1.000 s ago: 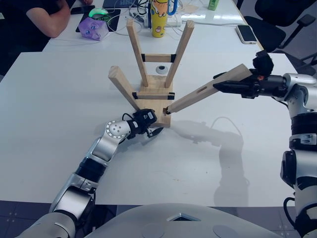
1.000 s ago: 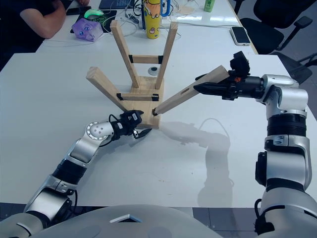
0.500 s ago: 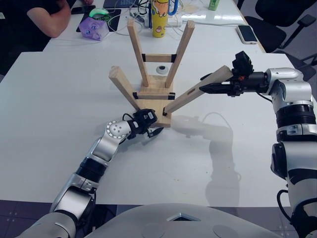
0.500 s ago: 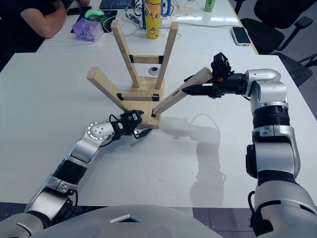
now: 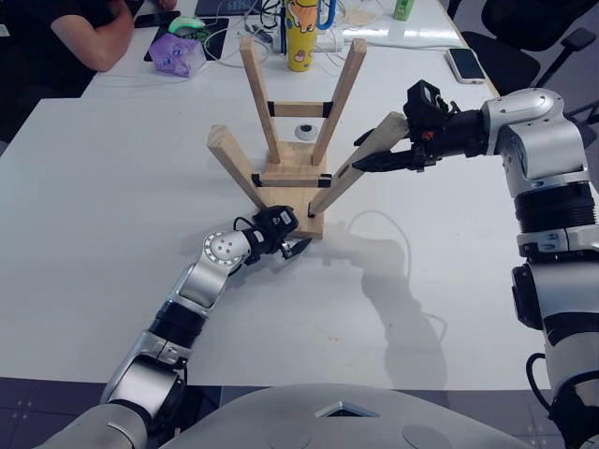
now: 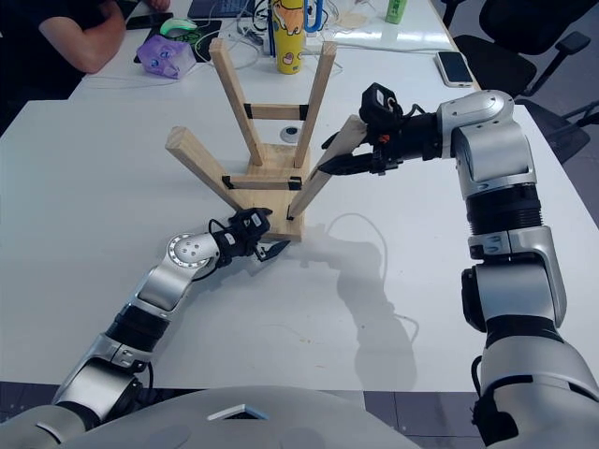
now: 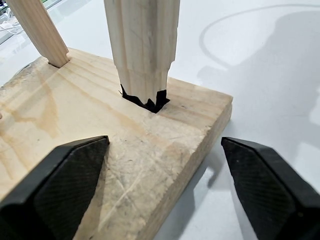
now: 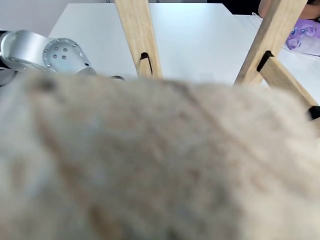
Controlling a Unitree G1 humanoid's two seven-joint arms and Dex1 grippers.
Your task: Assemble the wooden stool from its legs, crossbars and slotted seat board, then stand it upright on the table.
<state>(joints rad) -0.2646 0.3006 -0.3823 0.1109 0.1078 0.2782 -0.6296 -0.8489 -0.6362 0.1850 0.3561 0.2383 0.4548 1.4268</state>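
Note:
The stool lies upside down on the white table, its seat board flat and three legs pointing up. A crossbar joins the two far legs. The fourth leg leans from its slot in the board's near corner, up and to the right. My right gripper is shut on that leg's upper end, which looms as blurred wood in the right wrist view. My left gripper is open at the board's near corner, one finger over the wood, the other over the table.
Past the stool stand a yellow cup, a purple object and a phone. A small round grey thing lies just behind the board. A person's arm rests at the back left. Bare table spreads near and to both sides.
My right gripper has swung the fourth leg's upper end up and to the left, so the leg stands steeper in its slot. The left arm has hardly moved.

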